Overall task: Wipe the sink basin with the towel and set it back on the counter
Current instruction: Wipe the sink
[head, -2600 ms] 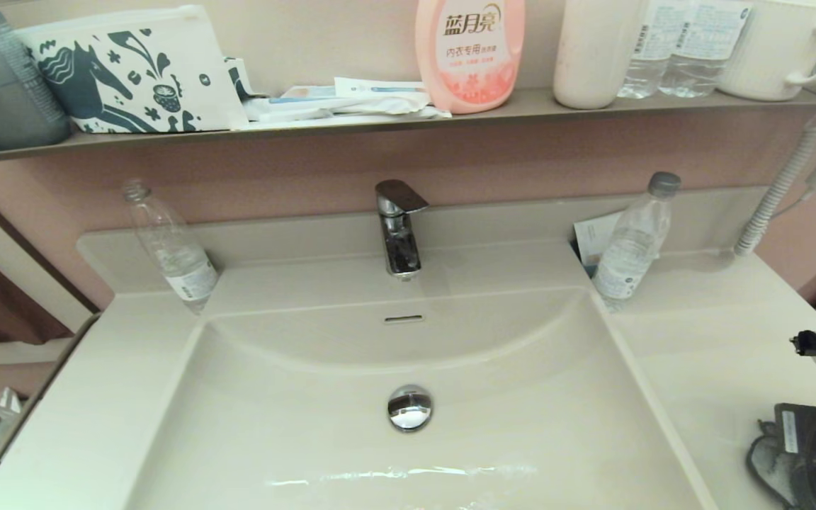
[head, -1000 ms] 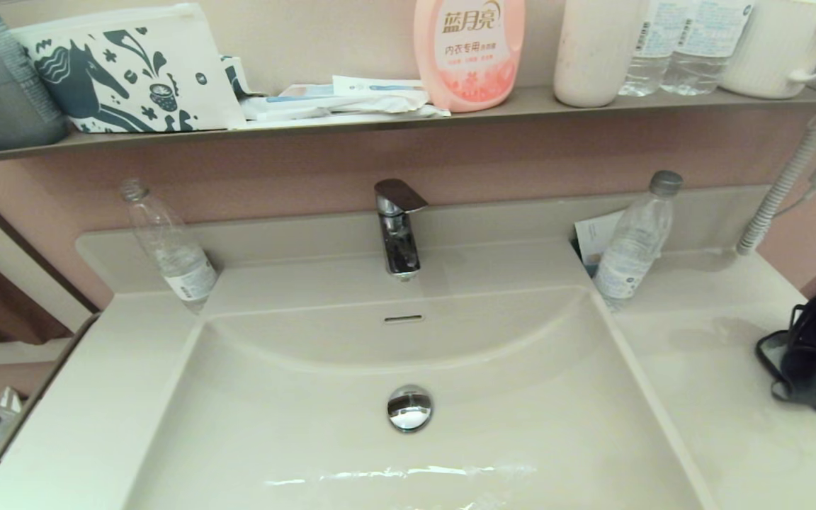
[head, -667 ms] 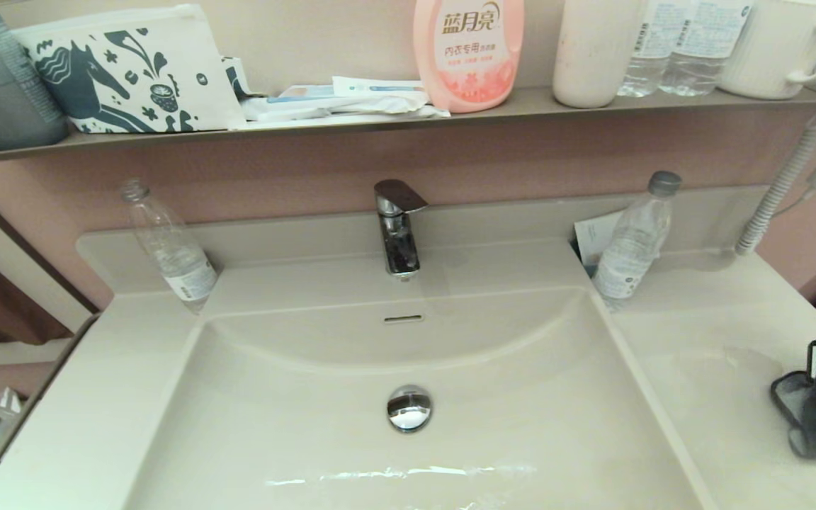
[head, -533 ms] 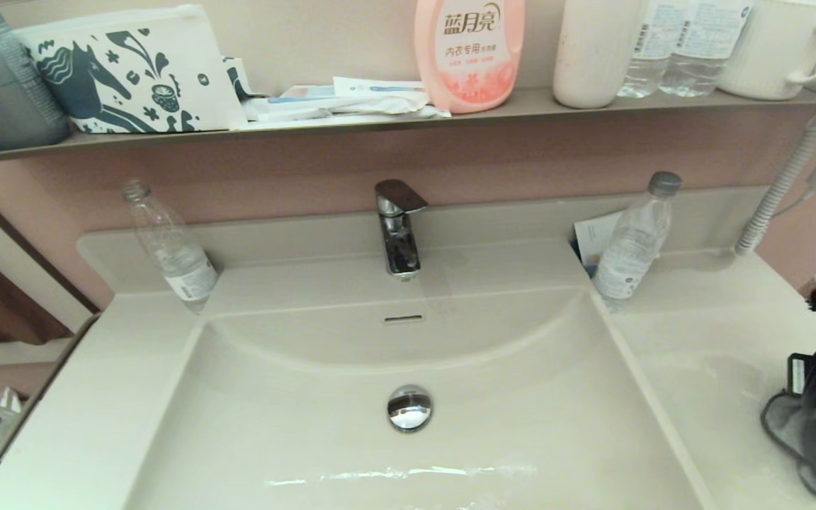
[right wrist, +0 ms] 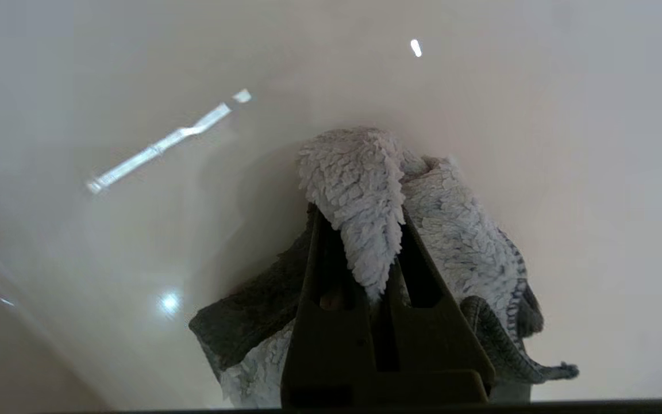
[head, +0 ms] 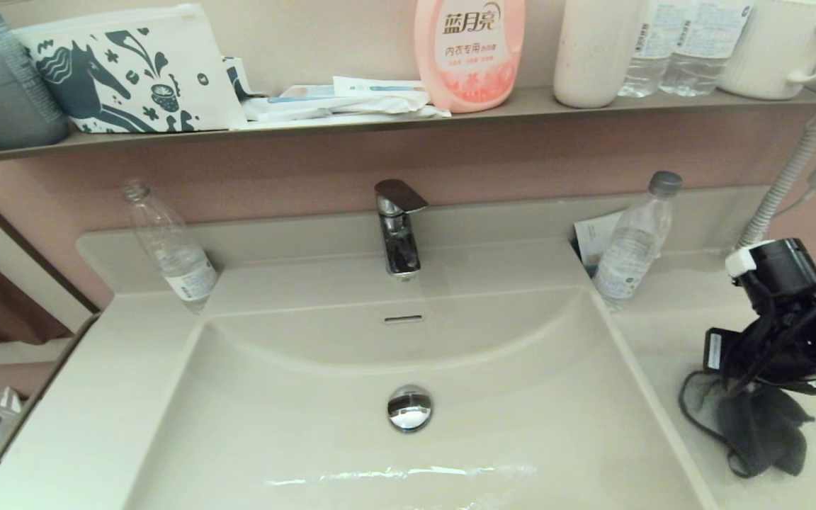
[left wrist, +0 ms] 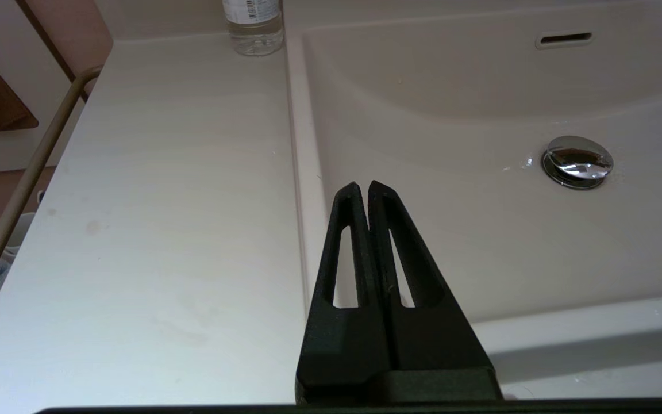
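Observation:
The sink basin (head: 408,354) fills the middle of the head view, with its chrome drain plug (head: 409,408) and overflow slot (head: 403,319). On its right, over the counter (head: 663,340), my right gripper (head: 748,386) is shut on the towel (head: 755,425), which hangs bunched below it. In the right wrist view the towel (right wrist: 365,172) has a pale fluffy fold pinched in the gripper (right wrist: 360,215), with dark grey parts drooping either side. Whether it touches the counter I cannot tell. My left gripper (left wrist: 362,187) is shut and empty over the basin's (left wrist: 480,115) left rim.
A chrome faucet (head: 397,227) stands behind the basin. Clear bottles stand at the back right (head: 631,244) and back left (head: 171,248) of the counter, a paper card (head: 592,237) behind the right one. A coiled hose (head: 776,191) hangs far right. The brown-grey shelf (head: 380,117) above holds several items.
My right arm has kept the towel at about the same height over the counter's right side and has now swung left with it, closer to the basin's right rim. The left arm has not visibly moved.

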You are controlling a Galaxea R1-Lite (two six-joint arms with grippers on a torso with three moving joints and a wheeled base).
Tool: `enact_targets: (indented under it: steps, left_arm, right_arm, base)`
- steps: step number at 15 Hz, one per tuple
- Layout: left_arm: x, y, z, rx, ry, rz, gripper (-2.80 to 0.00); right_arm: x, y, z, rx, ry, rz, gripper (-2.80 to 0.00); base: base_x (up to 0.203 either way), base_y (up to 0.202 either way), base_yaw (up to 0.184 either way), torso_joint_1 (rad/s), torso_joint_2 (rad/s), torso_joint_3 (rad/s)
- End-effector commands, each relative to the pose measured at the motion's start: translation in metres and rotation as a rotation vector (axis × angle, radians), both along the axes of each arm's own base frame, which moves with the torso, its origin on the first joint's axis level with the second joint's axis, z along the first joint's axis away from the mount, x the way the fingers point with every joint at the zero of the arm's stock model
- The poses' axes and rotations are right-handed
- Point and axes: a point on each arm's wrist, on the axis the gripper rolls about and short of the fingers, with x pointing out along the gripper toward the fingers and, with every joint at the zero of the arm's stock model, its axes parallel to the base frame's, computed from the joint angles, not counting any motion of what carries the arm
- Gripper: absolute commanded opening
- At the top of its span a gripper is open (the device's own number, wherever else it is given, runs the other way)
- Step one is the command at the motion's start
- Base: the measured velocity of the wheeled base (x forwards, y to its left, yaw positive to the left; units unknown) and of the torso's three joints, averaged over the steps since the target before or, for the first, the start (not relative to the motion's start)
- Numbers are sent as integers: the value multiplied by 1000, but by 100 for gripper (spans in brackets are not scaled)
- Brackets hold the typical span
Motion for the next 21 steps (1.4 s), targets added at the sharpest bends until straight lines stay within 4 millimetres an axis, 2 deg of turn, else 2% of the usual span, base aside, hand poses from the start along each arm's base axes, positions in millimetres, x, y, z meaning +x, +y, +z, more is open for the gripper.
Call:
enact_targets:
  steps: [1,3,5,7,10,12,14,17,21]
  left_arm:
    - [0,0,0,0,-1,1,-280]
    - [0,0,0,0,-1,1,-280]
    - [0,0,0,0,-1,1,-280]
    - [0,0,0,0,-1,1,-280]
    - [0,0,0,0,-1,1,-280]
    - [0,0,0,0,-1,1,-280]
    - [0,0,0,0,-1,1,-280]
    - [0,0,0,0,-1,1,-280]
    - [0,0,0,0,-1,1,-280]
  right_arm:
    - [18,4,0,4,-20,-3,-280]
    - [37,4,4,9,-67,-14,-280]
    - [53,-4,12,-2,-117,-50,-280]
    - [66,-32,17,-34,-124,-116,-280]
    - [64,-72,18,-81,-85,-183,-280]
    - [53,-104,17,-118,-32,-230,-280]
    - [29,-120,20,-116,53,-250,-280]
    - [-7,-115,35,-89,67,-214,-280]
    - [-47,-98,77,-58,-43,-147,-280]
  base:
    - [0,0,0,0,0,0]
    - [0,0,0,0,0,0]
    - [0,0,0,0,0,0]
    - [0,0,0,0,0,0]
    - [0,0,0,0,0,0]
    - [0,0,0,0,0,0]
    - [0,0,0,0,0,0]
    - [0,0,0,0,0,0]
    - [0,0,0,0,0,0]
